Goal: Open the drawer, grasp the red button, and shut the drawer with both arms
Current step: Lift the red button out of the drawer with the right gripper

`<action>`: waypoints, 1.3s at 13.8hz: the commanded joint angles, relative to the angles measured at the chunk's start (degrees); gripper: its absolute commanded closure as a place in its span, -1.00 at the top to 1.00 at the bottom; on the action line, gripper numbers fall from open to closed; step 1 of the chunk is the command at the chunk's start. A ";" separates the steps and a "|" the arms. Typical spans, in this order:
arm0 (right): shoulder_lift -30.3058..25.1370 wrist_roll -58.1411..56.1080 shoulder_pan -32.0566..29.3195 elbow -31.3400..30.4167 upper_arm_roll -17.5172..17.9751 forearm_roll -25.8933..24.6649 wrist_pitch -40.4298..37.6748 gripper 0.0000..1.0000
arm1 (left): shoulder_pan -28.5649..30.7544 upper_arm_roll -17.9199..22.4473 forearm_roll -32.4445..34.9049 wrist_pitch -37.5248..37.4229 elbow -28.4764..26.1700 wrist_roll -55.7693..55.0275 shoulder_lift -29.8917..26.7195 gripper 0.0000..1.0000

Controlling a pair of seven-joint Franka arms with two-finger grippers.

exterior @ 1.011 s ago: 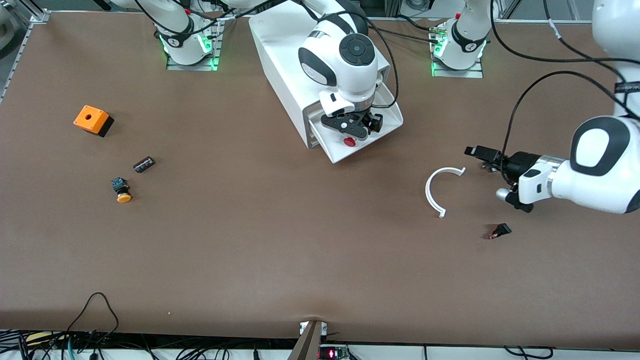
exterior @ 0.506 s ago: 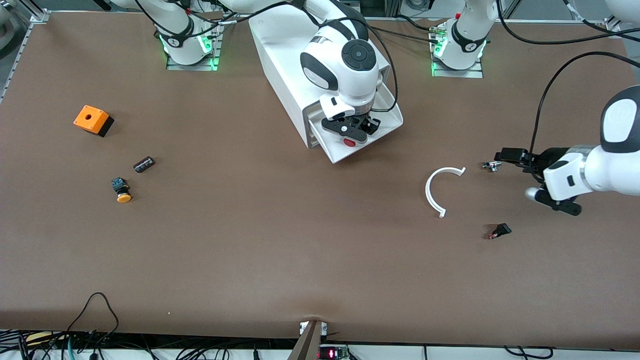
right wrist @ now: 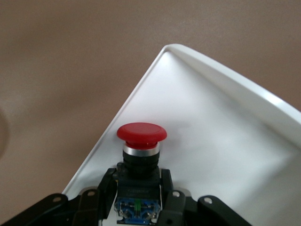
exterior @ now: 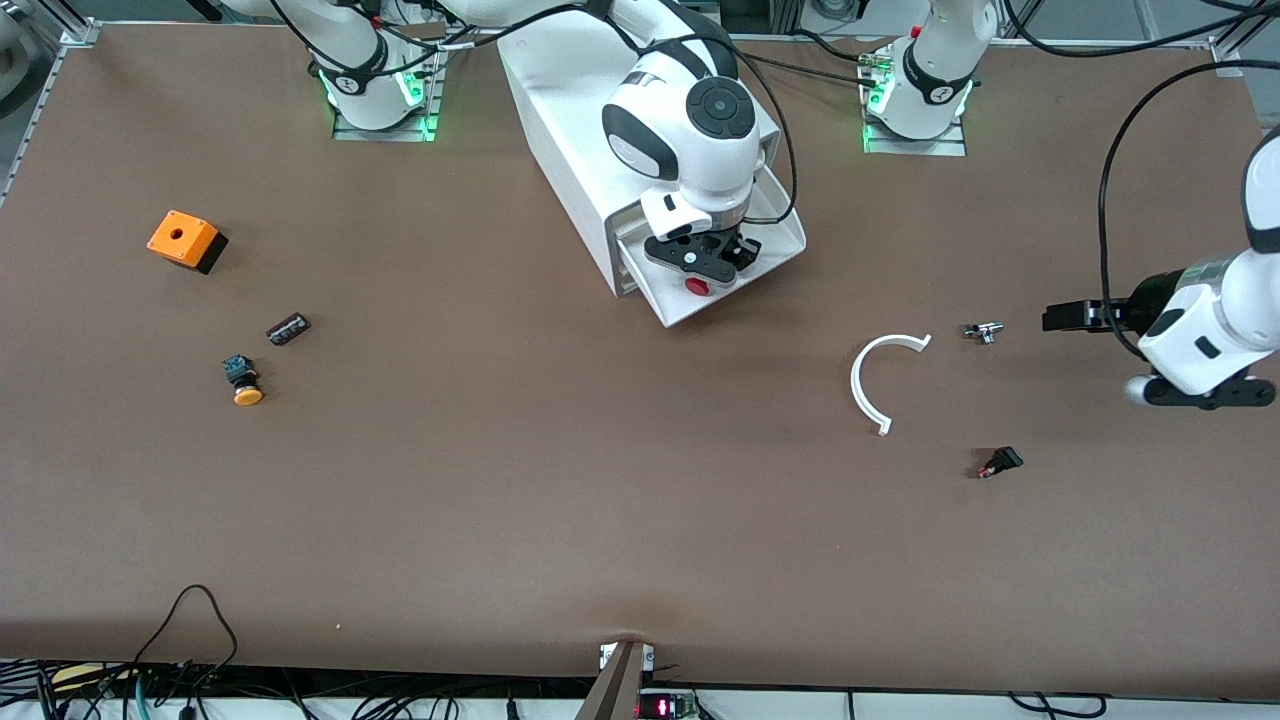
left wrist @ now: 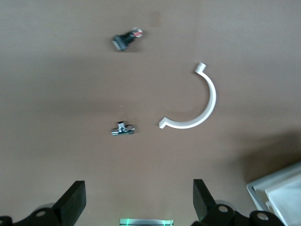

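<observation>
A: The right tool (exterior: 706,262) had just come together on the button (exterior: 698,286), inside the pulled-out drawer (exterior: 775,258). A second earlier its fingers stood apart above the red cap; now the right wrist view showed them clamped on the dark body under that cap.

B: And the button itself, where was it?

A: In the drawer tray, close to the tray's front corner, by the cabinet (exterior: 570,120) that sat at the worktop's edge where the 2 arm bases stand. It looked as if it still rested on the tray floor, not lifted.

B: What about the left tool (exterior: 1075,317)?

A: Its fingers were wide apart, holding nothing. It had drawn back toward the left arm's end of the worktop, away from the white curved piece (exterior: 878,378) and the small metal fitting (exterior: 984,331).

B: So for the task?

A: I judged step 1 done, the drawer open, and the grab secured. Lifting the button clear and shutting the drawer remained.
</observation>
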 commanded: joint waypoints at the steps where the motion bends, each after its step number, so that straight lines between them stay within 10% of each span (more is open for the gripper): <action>1: -0.35 -0.42 0.15 1.59 -0.55 -1.06 -1.42 -0.78 | -0.07 -0.17 1.66 -0.14 -0.26 -2.76 -2.13 1.00; 18: -9.58 -57.94 -28.12 6.00 -0.37 5.62 -30.16 -0.80 | -1.99 -0.09 1.39 0.12 2.39 -0.12 -6.95 1.00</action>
